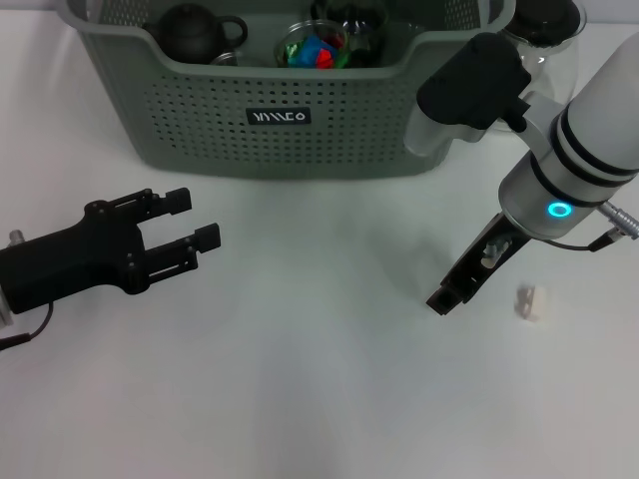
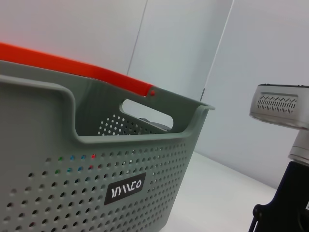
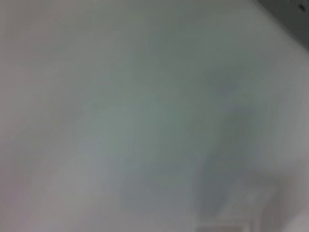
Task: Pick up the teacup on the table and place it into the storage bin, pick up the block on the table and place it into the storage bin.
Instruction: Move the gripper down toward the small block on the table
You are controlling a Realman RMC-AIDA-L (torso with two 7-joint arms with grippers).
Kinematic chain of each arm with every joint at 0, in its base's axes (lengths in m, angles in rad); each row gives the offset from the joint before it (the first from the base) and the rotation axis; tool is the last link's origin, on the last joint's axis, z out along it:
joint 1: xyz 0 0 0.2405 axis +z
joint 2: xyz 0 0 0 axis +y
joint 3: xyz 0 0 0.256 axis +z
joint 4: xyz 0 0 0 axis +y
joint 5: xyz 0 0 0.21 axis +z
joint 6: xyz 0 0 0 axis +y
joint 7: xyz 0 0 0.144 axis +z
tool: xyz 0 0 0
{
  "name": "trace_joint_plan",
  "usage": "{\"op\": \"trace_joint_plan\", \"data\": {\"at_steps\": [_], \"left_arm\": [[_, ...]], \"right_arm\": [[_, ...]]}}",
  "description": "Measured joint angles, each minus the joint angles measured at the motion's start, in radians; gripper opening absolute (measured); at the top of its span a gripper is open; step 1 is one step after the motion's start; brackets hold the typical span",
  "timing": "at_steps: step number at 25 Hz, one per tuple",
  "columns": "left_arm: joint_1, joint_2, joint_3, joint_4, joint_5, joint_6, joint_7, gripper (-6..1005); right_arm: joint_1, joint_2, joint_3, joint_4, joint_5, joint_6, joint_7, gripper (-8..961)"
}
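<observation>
The storage bin [image 1: 300, 140], grey-green and perforated, stands at the back of the white table and fills the left wrist view [image 2: 96, 193]. Inside it a clear glass teacup [image 1: 315, 45] holds coloured pieces. A small white block [image 1: 532, 302] lies on the table at the right. My right gripper [image 1: 449, 294] points down at the table just left of the block and apart from it. Over the table's left side my left gripper [image 1: 195, 220] is open and empty, aimed toward the bin. The right wrist view shows only blurred table and a corner of the bin.
A black teapot [image 1: 195, 32] and other glassware sit in the bin. A clear glass pitcher with a black lid [image 1: 547, 25] stands behind the right arm, right of the bin. An orange strip [image 2: 72, 67] runs behind the bin's rim.
</observation>
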Motion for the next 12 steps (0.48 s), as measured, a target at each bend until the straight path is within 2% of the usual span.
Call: {"op": "trace_joint_plan", "data": {"at_steps": [12], "left_arm": [[0.000,0.000,0.002,0.000,-0.001,-0.011,0.000,698]], "right_arm": [[0.003,0.003,-0.020,0.010,0.003,0.029,0.005,518]]}}
